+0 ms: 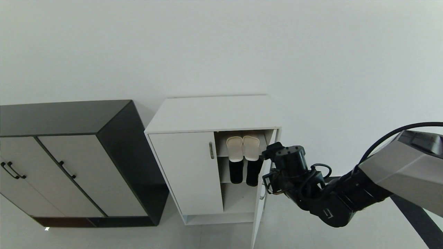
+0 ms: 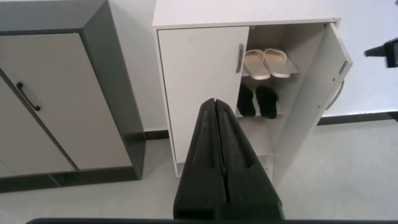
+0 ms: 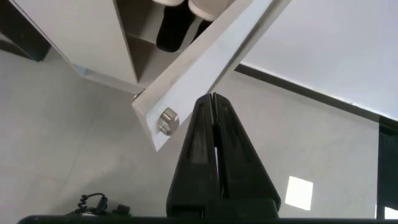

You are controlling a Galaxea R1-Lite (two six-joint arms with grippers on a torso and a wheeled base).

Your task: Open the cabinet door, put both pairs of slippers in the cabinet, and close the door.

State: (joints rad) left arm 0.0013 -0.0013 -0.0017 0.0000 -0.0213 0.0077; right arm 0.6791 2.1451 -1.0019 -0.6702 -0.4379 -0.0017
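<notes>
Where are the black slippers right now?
In the head view, the black slippers sit on the second shelf of the white cabinet, in its open right half, directly below the white slippers.

the cabinet door (image 1: 259,214) runs off the bottom edge.

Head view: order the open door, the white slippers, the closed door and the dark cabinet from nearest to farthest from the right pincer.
1. The open door, right beside the right pincer.
2. The white slippers, on the top shelf, just left of it.
3. The closed door, left of the slippers.
4. The dark cabinet, far left.
</notes>
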